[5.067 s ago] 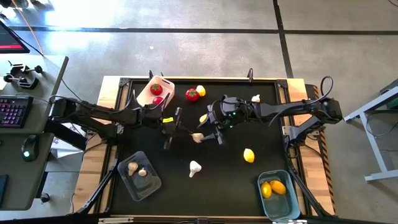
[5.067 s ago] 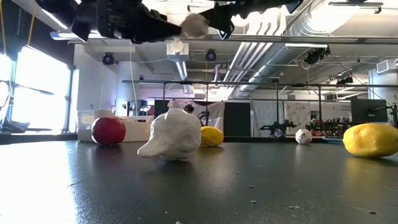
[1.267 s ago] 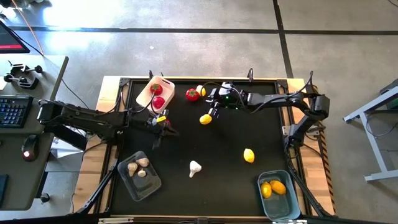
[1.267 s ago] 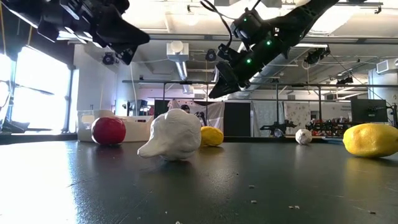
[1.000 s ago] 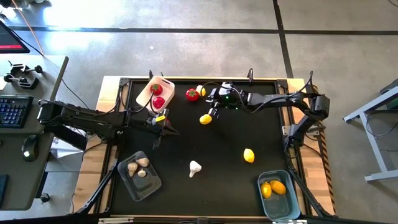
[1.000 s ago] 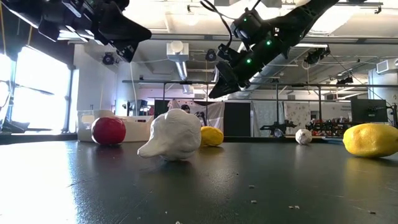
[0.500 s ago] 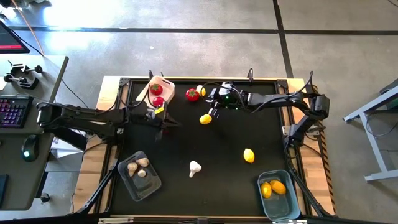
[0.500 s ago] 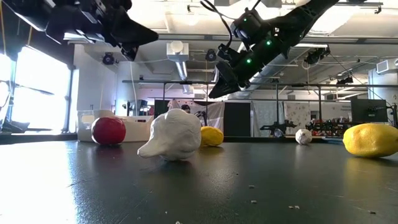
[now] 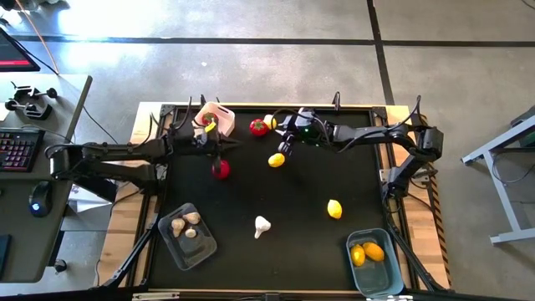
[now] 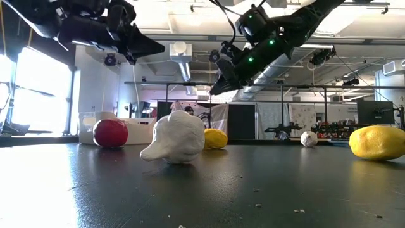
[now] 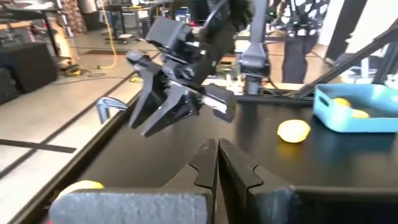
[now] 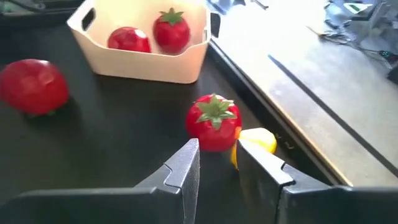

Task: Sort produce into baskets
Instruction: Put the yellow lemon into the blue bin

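Observation:
The white basket [image 9: 219, 111] at the far left holds two tomatoes [image 12: 171, 29]. A third tomato [image 9: 220, 170] lies on the table in front of it. Another tomato [image 9: 259, 127] and a lemon [image 9: 270, 121] lie side by side near the far edge. My left gripper [image 9: 224, 145] is shut and empty, raised beside the white basket's near side. My right gripper [image 9: 282, 145] is slightly open and empty, raised just behind another lemon [image 9: 275, 160]. In the right wrist view its fingers [image 12: 217, 155] point at the far tomato [image 12: 213, 123].
A garlic bulb [image 9: 262, 226] and a lemon [image 9: 334, 209] lie loose on the near half of the mat. The clear greyish basket [image 9: 177, 242] with garlic stands at the near left. The light blue basket [image 9: 376, 284] with two lemons stands at the near right.
My left gripper has gone from the middle left of the mat toward the far edge and now stands next to the white basket. This has uncovered the tomato that lies on the table in front of the basket. A garlic bulb that was held over the mat is now in the greyish basket. The other produce has stayed where it was.

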Tool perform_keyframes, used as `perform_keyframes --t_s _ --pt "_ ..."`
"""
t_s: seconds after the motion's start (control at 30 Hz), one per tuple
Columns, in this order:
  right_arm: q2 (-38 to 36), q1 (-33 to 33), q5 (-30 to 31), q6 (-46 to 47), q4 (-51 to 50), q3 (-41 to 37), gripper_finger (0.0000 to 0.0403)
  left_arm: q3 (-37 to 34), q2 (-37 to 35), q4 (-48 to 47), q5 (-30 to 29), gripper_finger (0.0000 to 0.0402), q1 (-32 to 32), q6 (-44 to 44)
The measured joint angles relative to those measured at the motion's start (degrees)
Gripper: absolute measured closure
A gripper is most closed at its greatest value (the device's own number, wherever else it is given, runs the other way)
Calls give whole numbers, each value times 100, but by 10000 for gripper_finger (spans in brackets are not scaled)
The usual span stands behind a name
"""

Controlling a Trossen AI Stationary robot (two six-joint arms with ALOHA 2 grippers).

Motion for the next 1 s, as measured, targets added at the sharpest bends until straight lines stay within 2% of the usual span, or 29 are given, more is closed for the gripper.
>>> perform_keyframes --t_s 0.3,0.63,0.83,1.0 --pt "0 0 202 16 160 0 301 0 0 0 9 401 320 71" --pt "-2 -99 358 369 239 0 223 0 0 -2 6 401 436 71" --pt "34 -125 309 687 564 27 193 0 0 0 7 401 434 227" --pt "389 -109 301 954 427 300 166 0 3 -8 8 401 437 222"
